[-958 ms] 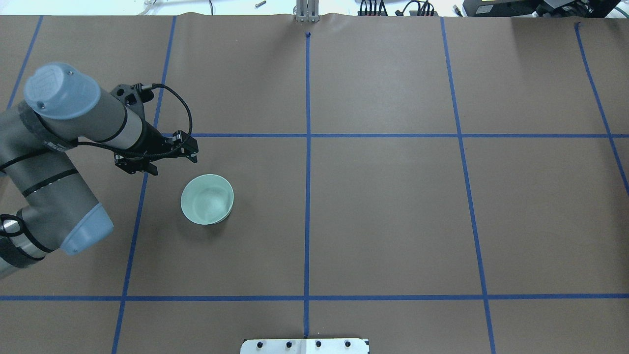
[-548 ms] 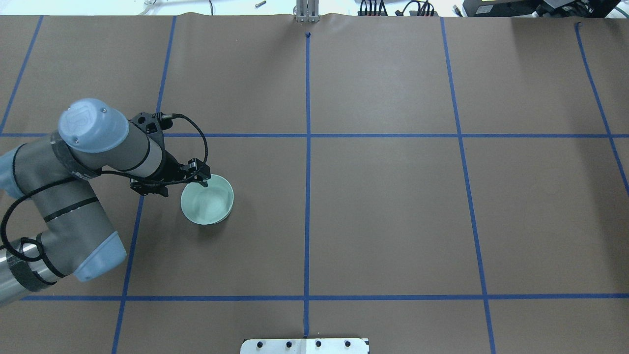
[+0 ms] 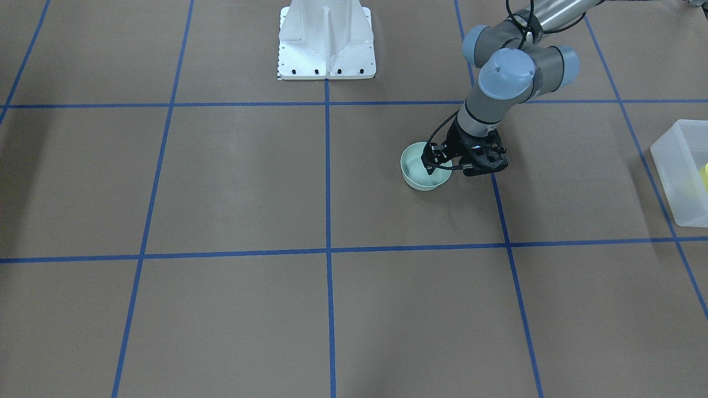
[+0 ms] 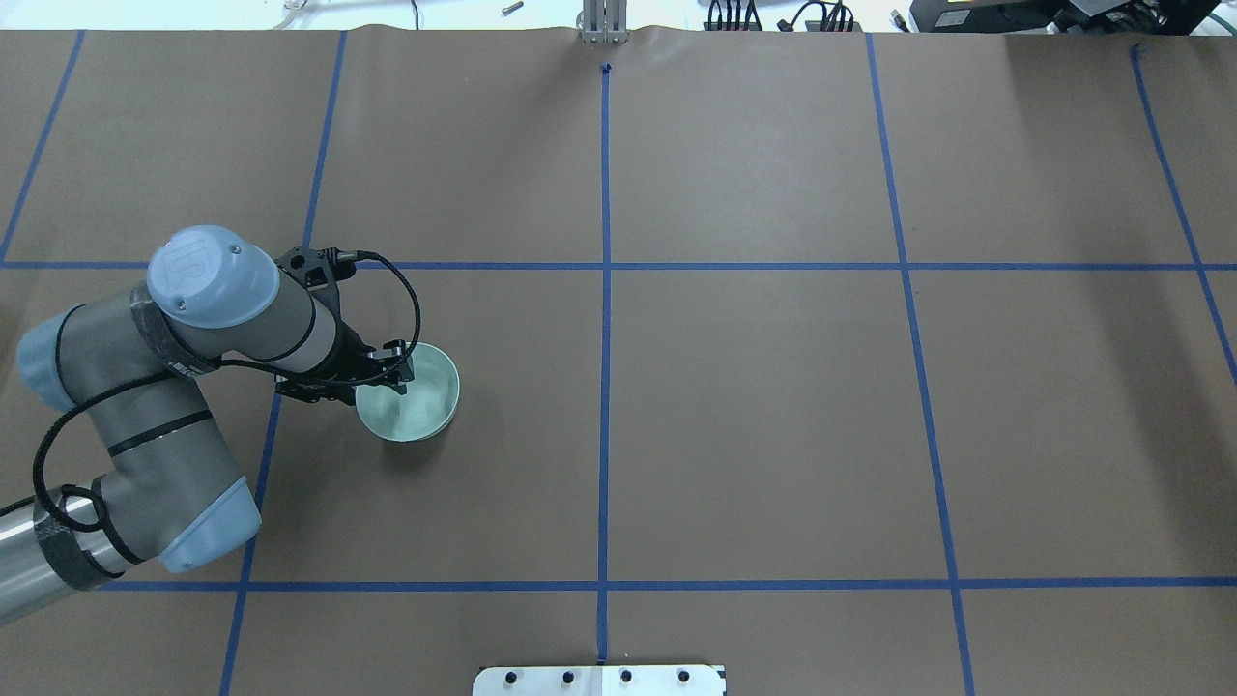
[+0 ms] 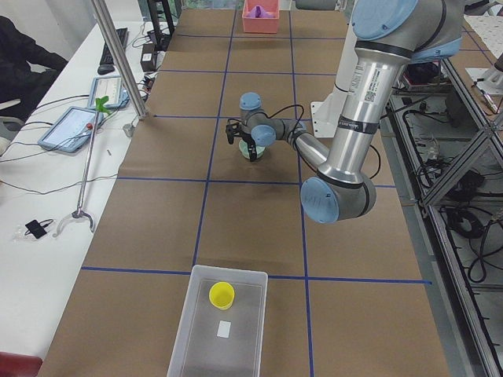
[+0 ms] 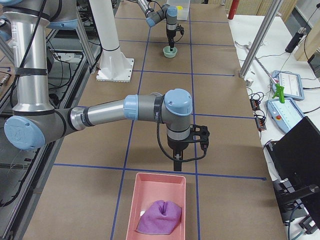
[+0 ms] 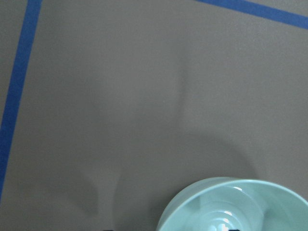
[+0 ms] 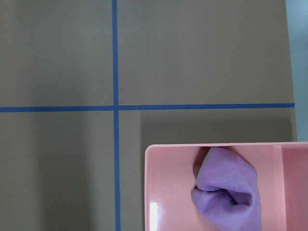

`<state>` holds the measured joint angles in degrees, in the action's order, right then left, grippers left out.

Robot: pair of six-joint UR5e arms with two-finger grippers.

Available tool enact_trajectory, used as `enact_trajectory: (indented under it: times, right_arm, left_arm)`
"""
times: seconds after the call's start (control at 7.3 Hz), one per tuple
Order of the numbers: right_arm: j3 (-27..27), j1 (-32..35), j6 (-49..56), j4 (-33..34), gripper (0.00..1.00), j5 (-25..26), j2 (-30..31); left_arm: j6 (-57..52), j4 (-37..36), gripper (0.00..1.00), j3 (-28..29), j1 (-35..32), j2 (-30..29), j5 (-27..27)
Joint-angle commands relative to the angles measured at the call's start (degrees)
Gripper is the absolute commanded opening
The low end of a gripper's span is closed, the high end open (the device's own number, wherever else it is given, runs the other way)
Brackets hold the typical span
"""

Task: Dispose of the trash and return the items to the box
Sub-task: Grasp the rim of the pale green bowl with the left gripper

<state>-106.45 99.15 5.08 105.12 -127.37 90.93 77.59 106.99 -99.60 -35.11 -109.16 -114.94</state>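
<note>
The pale mint-green bowl (image 4: 417,398) stands upright on the brown table, also in the front view (image 3: 414,170) and the left wrist view (image 7: 240,207). My left gripper (image 4: 387,379) is down at the bowl's left rim, open, one finger inside and one outside (image 3: 440,166). The translucent box (image 5: 220,326) stands at the table's left end, and the yellow cup (image 5: 222,294) lies in it. The box's corner shows in the front view (image 3: 677,166). My right gripper (image 6: 177,162) hangs high above the table near a pink tray; I cannot tell whether it is open or shut.
A pink tray (image 6: 150,200) with a purple cloth (image 6: 160,217) sits at the table's right end, also in the right wrist view (image 8: 168,192). The white robot base (image 3: 326,41) stands at the table's middle edge. Blue tape lines grid the brown surface.
My left arm has swung toward me and to the right, and lowered, bringing the gripper from beyond the bowl onto its left rim. The bowl has not moved.
</note>
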Motion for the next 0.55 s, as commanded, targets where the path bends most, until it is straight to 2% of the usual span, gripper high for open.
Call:
enact_trajectory:
  times: [0.0, 0.14, 0.41]
  right_arm:
    - [-1.47, -0.01, 0.02, -0.36, 1.00, -3.75, 0.03]
    - [-2.87, -0.01, 0.02, -0.27, 1.00, -4.98, 0.03]
    - [-3.94, -0.01, 0.11, -0.18, 1.00, -6.57, 0.21]
  left_arm:
    - [5.24, -0.03, 0.00, -0.42, 0.30, -0.61, -0.55]
    - [7.63, -0.37, 0.00, -2.60, 0.22, -0.62, -0.99]
    - [8.62, -2.99, 0.00, -9.18, -1.97, -0.35, -6.68]
